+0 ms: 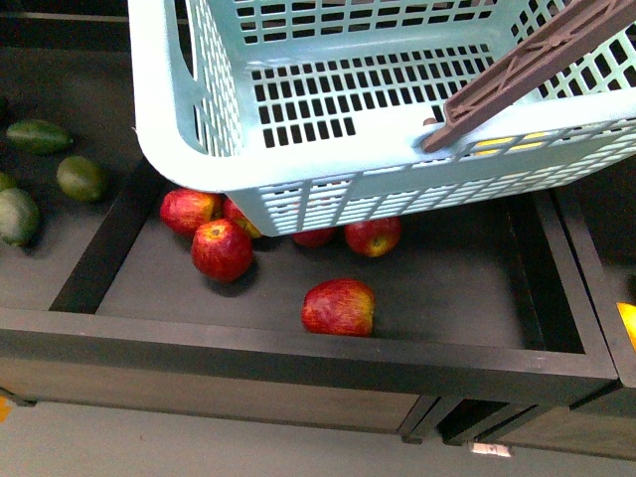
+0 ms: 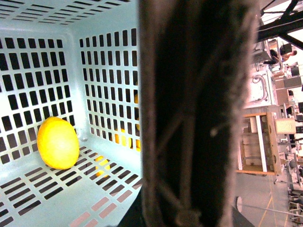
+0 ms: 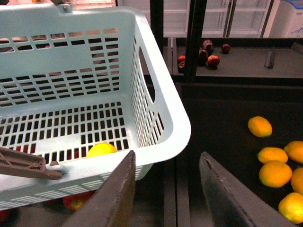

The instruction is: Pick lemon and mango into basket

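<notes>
Left wrist view shows a bright yellow oval lemon [image 2: 57, 143] in the basket [image 2: 78, 94]; right tool [image 3: 166, 157] gapes.

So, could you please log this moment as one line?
lemon: in basket | right tool: open, empty | basket: above apples

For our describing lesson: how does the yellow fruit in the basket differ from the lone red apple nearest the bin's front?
Colour: the yellow fruit is yellow; the red apple is red with yellowish streaks. Shape: the yellow fruit is egg-like, the red apple rounder. Place: the yellow fruit lies on the basket floor; the red apple lies in the bin below. Both are smooth-skinned.
</notes>
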Robot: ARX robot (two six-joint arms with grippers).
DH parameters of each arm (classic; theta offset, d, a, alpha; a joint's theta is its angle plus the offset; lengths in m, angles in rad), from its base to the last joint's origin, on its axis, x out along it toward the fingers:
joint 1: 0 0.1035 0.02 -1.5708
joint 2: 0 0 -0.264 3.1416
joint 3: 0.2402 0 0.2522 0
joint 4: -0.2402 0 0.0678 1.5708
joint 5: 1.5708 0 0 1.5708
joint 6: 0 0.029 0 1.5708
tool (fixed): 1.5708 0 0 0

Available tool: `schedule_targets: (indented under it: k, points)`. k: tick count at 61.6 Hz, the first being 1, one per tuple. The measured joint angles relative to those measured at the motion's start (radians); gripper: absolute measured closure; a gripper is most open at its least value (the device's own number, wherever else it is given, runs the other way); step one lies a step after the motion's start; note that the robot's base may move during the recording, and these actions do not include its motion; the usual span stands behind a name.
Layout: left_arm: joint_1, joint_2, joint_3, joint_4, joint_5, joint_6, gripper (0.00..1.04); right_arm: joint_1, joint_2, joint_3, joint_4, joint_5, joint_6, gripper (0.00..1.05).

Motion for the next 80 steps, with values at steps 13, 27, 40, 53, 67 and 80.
schedule_targets:
  k: [13, 27, 40, 53, 67, 80]
  points:
    - [0.000, 0.000, 0.000, 0.000, -0.001, 0.000, 1.01, 0.000, 0.000, 0.000, 0.000, 0.001, 0.000, 0.25]
    - [-0.016, 0.000, 0.000, 0.000, 0.026, -0.010, 1.01, 0.000, -0.002, -0.001, -0.001, 0.004, 0.000, 0.09]
    - [-0.007, -0.002, 0.000, 0.000, 0.001, -0.005, 1.01, 0.000, -0.002, -0.004, -0.002, 0.000, 0.000, 0.09]
    - [0.002, -0.002, 0.000, 0.000, -0.011, 0.004, 1.01, 0.000, 0.000, -0.008, -0.002, 0.000, 0.000, 0.09]
    - [0.000, -0.002, 0.000, 0.000, 0.006, 0.001, 1.01, 0.001, -0.003, -0.007, -0.002, 0.000, 0.000, 0.09]
    - [-0.001, -0.002, 0.000, 0.000, 0.000, 0.001, 1.01, 0.002, -0.003, -0.007, -0.002, 0.001, 0.000, 0.09]
